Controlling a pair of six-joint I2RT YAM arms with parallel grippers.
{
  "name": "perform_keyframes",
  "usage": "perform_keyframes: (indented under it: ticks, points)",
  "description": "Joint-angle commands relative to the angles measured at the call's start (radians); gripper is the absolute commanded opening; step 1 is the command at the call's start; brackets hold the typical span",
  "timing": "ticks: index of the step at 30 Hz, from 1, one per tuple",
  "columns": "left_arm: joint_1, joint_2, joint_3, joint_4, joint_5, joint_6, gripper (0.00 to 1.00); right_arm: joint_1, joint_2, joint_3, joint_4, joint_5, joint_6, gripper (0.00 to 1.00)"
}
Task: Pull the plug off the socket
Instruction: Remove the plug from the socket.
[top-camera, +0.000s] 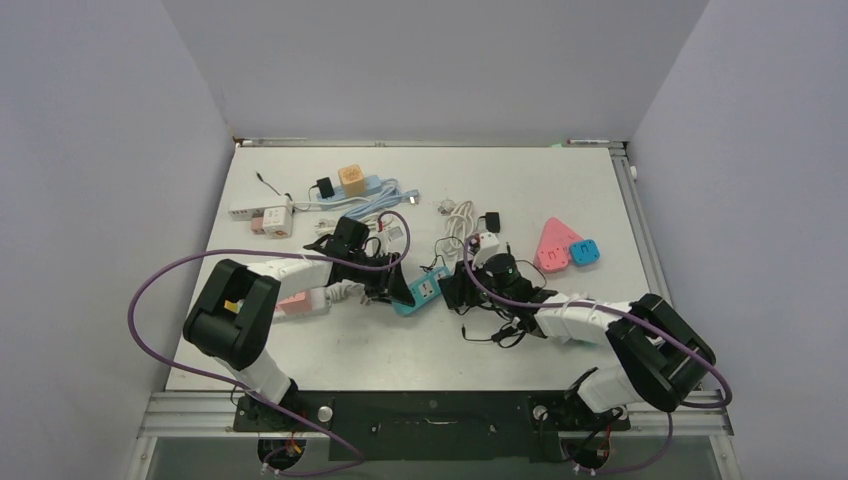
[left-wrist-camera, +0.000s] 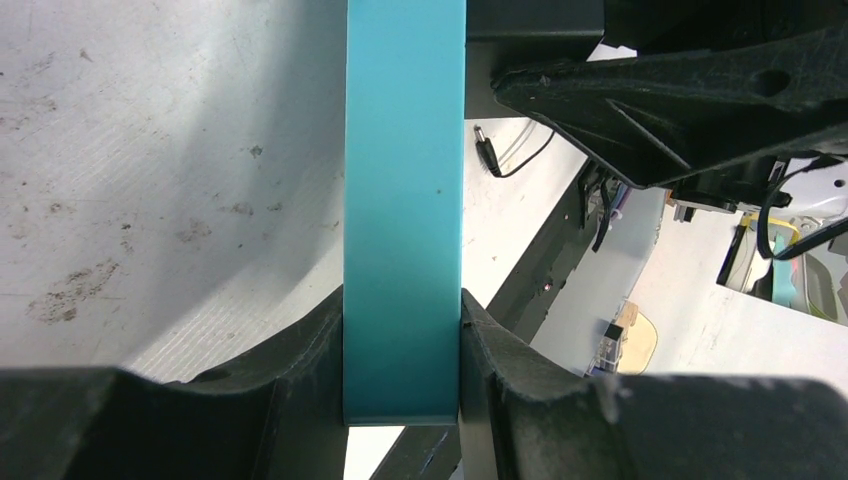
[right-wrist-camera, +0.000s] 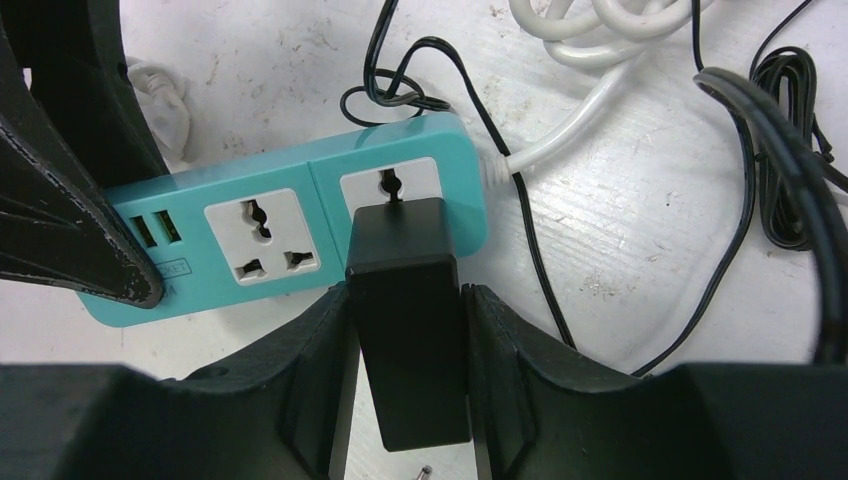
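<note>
A teal socket strip (top-camera: 418, 290) lies mid-table between the two arms. My left gripper (left-wrist-camera: 402, 310) is shut on the end of this strip (left-wrist-camera: 403, 200), its black pads pressed against both sides. A black plug (right-wrist-camera: 405, 300) stands on the strip's (right-wrist-camera: 300, 225) right-hand outlet, next to the white cord end. My right gripper (right-wrist-camera: 405, 295) is shut on the plug's body from both sides. The prongs are hidden, so I cannot tell how deep they sit. A left finger (right-wrist-camera: 60, 220) covers the strip's USB end.
Thin black cords (right-wrist-camera: 540, 260) and a white cable coil (top-camera: 458, 215) lie around the strip. A pink triangular socket (top-camera: 553, 243) and a blue adaptor (top-camera: 585, 252) sit to the right. An orange cube (top-camera: 351, 178) and white adaptors (top-camera: 270, 220) are at the back left.
</note>
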Motion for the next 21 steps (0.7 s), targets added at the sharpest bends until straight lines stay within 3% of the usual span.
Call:
perform_keyframes:
  ticks: [1,12,21]
  points:
    - [0.0,-0.011,0.032,-0.019,0.025,-0.014,0.0,0.087,-0.002,0.019,-0.068,0.182,0.03,0.05]
    - [0.018,-0.004,0.032,-0.032,0.008,-0.02,0.0,0.273,0.034,0.131,-0.234,0.516,0.032,0.05]
    - [0.026,-0.005,0.03,-0.033,0.005,-0.023,0.0,0.352,0.1,0.212,-0.338,0.652,0.071,0.05]
